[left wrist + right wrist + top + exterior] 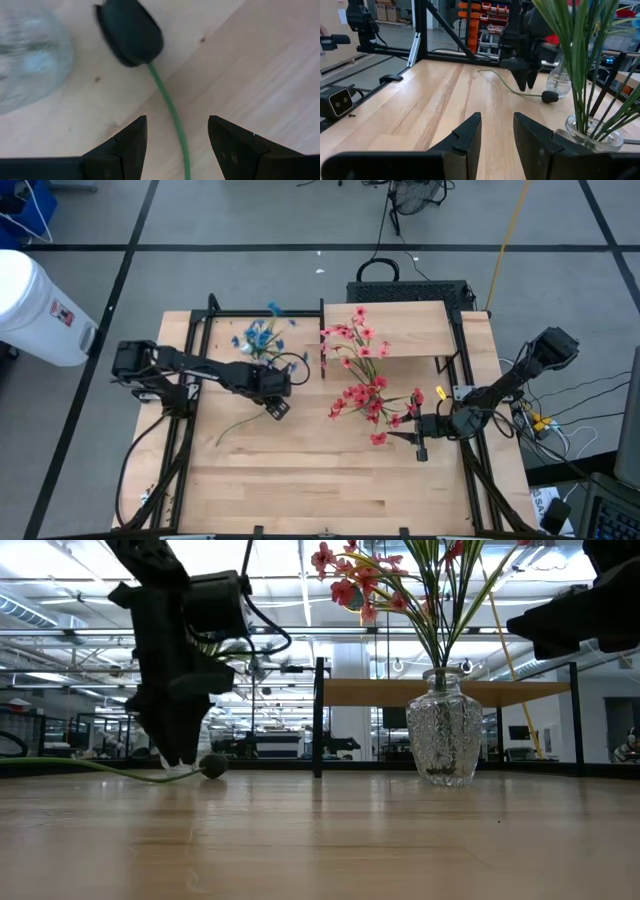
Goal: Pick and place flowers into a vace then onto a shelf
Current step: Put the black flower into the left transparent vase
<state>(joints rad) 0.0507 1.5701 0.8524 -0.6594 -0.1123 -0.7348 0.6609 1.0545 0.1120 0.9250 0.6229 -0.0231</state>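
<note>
Near half of table [330, 480]: bare board, open passage. Vase [444, 738] stands mid-table, red flowers [362, 375] spreading wide above it. Shelf [400, 330] blocks the far edge behind it. Left gripper [277, 408], fingers apart, and a lying stem [235, 425] occupy centre-left; right gripper [421, 448], open, just beside the vase.

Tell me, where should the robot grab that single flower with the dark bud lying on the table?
Probably on the thin green stalk, just behind the dark bud, coming straight down from above. The stem lies flat on the tabletop, so only a top approach lets fingers straddle it. The left gripper is open with the stalk running between its fingers. The right gripper waits open near the vase.
</note>
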